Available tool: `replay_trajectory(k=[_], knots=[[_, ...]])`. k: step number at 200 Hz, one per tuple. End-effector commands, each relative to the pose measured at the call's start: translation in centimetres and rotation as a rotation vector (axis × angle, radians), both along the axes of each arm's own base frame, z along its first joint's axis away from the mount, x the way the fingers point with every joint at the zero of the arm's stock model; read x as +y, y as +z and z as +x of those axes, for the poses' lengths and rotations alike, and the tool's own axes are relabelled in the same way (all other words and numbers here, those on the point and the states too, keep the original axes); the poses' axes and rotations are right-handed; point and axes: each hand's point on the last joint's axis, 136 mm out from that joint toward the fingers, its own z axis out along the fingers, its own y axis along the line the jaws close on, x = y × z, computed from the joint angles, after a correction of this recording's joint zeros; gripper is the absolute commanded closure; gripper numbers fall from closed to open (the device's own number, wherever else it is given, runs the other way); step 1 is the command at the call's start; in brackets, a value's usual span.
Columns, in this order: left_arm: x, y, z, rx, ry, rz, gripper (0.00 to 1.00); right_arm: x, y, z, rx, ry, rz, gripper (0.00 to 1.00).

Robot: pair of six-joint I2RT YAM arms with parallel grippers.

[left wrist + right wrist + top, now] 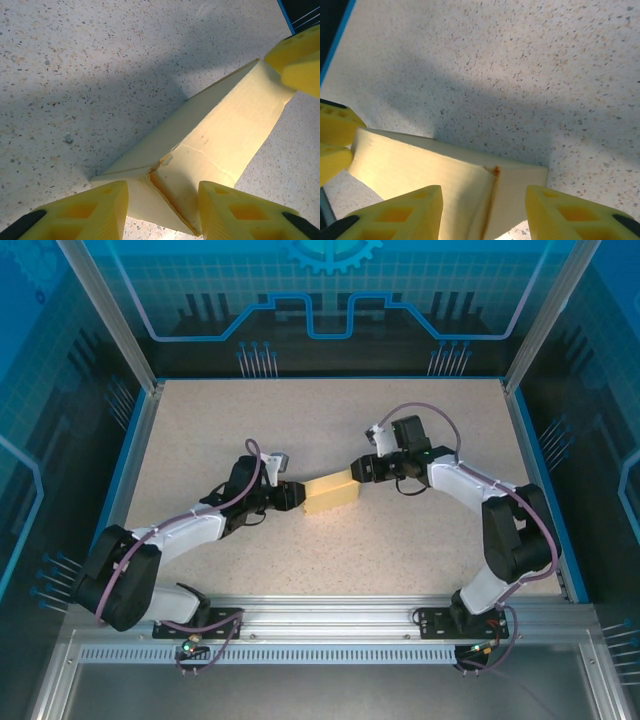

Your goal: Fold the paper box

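The paper box (331, 492) is a pale yellow folded card box lying at the middle of the table, between my two grippers. My left gripper (296, 497) is at its left end. In the left wrist view the fingers (100, 210) stand apart with the box's creased end flaps (175, 185) between them. My right gripper (359, 469) is at the box's far right end. In the right wrist view its jaws are apart, and the box end (515, 190), with its seam, lies between the fingers (570, 215). Neither gripper visibly clamps the card.
The speckled tabletop (420, 540) is bordered by blue rails at the left (128, 455) and right (535, 470). The right gripper's yellow fingers (297, 52) show at the box's far end in the left wrist view.
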Motion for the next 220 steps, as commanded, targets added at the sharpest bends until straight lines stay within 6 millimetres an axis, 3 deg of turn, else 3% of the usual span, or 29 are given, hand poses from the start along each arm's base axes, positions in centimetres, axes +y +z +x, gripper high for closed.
replay_trajectory(k=[1, 43, 99, 152, 158, 186, 220], knots=[[1.2, -3.1, -1.7, 0.107, 0.008, 0.061, 0.58, 0.3, 1.4, -0.2, 0.029, 0.038, 0.086, 0.52], [1.0, -2.8, -1.5, 0.099, 0.006, 0.059, 0.57, -0.3, -0.6, -0.6, 0.084, 0.026, 0.088, 0.55], [1.3, -2.6, -1.6, 0.086, 0.016, 0.063, 0.57, -0.7, -3.4, -1.7, 0.143, 0.008, 0.068, 0.71], [1.4, -3.6, -1.6, 0.104, 0.024, 0.064, 0.55, -1.4, -5.3, -2.6, 0.177, -0.037, 0.067, 0.78], [1.4, -3.6, -1.5, 0.104, 0.025, 0.062, 0.55, -1.7, -6.3, -3.4, 0.203, -0.042, 0.057, 0.78], [1.1, -3.3, -1.3, 0.098, 0.025, 0.047, 0.55, -1.8, -6.0, -3.5, 0.193, -0.051, 0.052, 0.75], [0.8, -2.6, -1.0, 0.089, 0.022, 0.032, 0.55, -1.1, -3.0, -3.1, 0.128, -0.036, 0.075, 0.67]])
